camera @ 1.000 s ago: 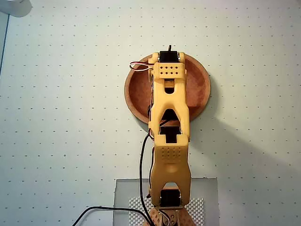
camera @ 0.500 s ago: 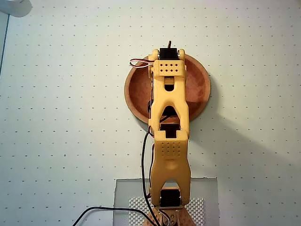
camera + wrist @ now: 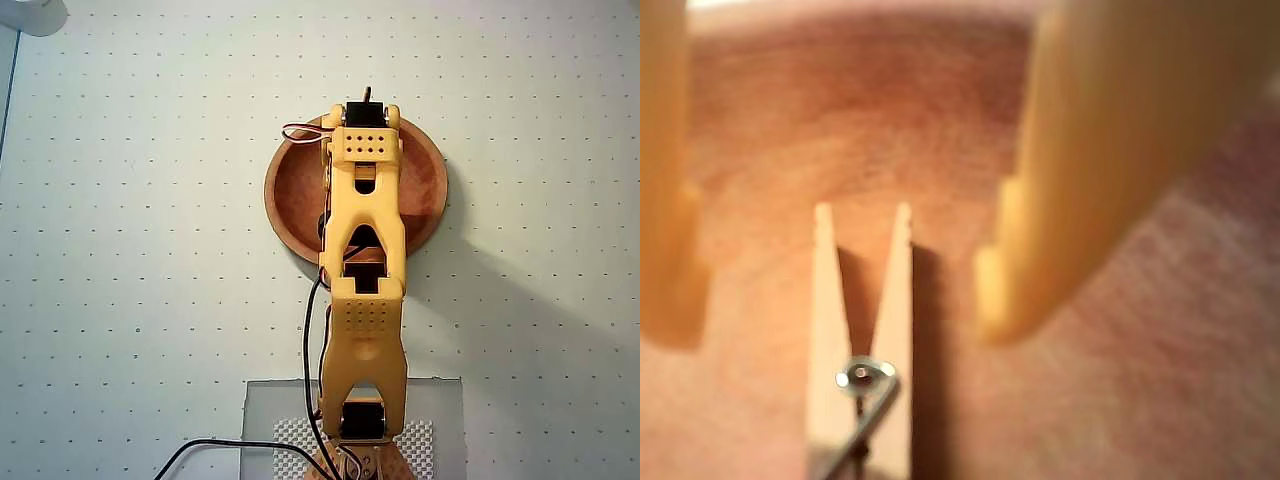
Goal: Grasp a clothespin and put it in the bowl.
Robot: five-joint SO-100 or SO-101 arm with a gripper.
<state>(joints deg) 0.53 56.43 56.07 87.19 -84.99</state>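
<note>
In the overhead view, the yellow arm [image 3: 365, 290] reaches from its base at the near edge straight out over the bowl [image 3: 425, 190], which stands on the dotted table [image 3: 150, 250] at the middle of the scene. The arm covers the centre of the bowl, so the gripper and the clothespin are hidden there; only the left and right parts of the reddish inside are visible. In the wrist view, the gripper [image 3: 830, 300] hangs low over the bowl's inside [image 3: 1160, 330], and its two yellow fingers stand wide apart, one at the left edge and one at the right. The clothespin [image 3: 862, 340] lies flat on the wood between them, its metal spring [image 3: 866, 377] facing up, and neither finger appears to touch it. So the jaws are open and hold nothing, and the clothespin is already inside the bowl. I judge the release as done. The risk now is in the retreat: if the arm rises at a slant, the right finger, which is the closer one, can catch the clothespin and flick it out over the low rim.
</note>
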